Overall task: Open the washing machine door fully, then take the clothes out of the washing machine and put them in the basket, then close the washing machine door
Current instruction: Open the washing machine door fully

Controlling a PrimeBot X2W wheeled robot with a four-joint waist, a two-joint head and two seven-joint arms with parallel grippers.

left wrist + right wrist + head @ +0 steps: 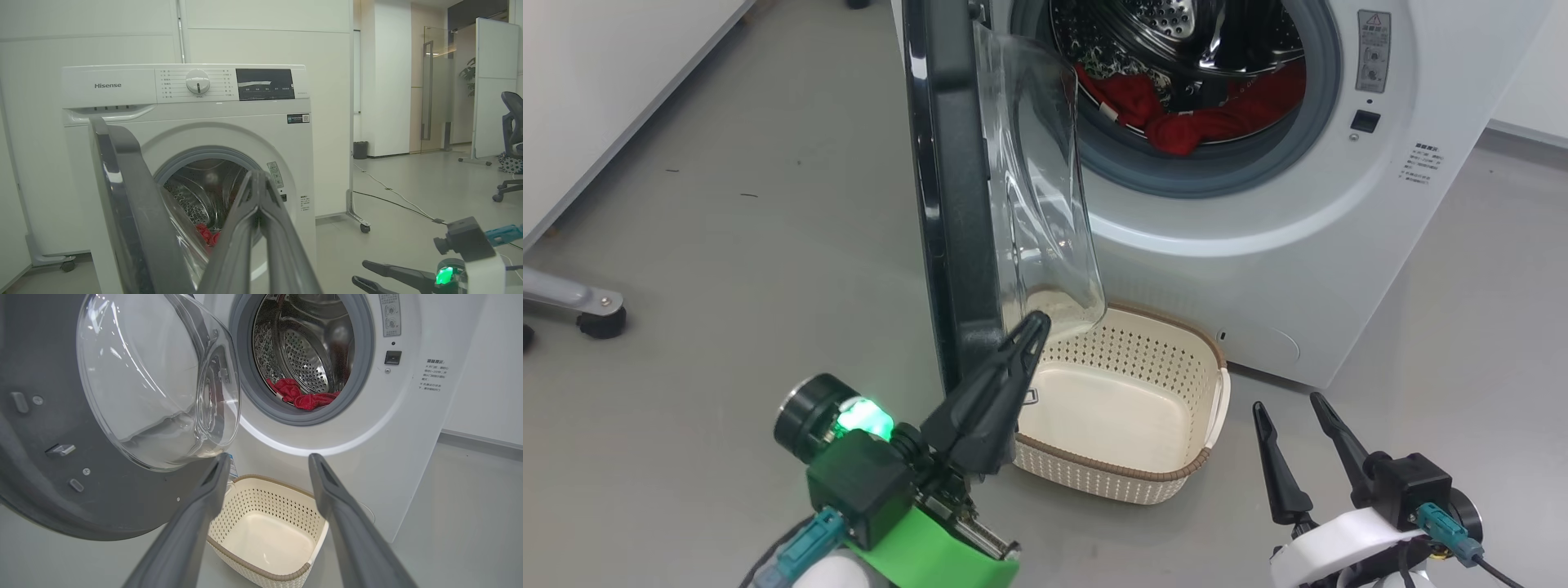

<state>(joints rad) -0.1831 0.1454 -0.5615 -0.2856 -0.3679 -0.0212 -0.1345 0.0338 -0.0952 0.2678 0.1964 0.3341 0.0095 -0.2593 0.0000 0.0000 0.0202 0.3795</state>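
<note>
Washing machine door (952, 204) open; left gripper (1037, 322) pressed together at its near edge, contact unclear. Right gripper (1286, 402) spread, empty, right of basket (1119, 471); red clothes (1217, 122) in drum (1168, 20).

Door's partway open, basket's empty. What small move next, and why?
Probably nudge the left gripper, shut and near the inner side of the washing machine door, leftward to swing it wider: the door stands only about square to the washing machine, and red clothes lie in the drum.

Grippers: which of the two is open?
The right gripper, fingers spread apart near the basket. The left gripper has its fingers pressed together, by the washing machine door.
</note>
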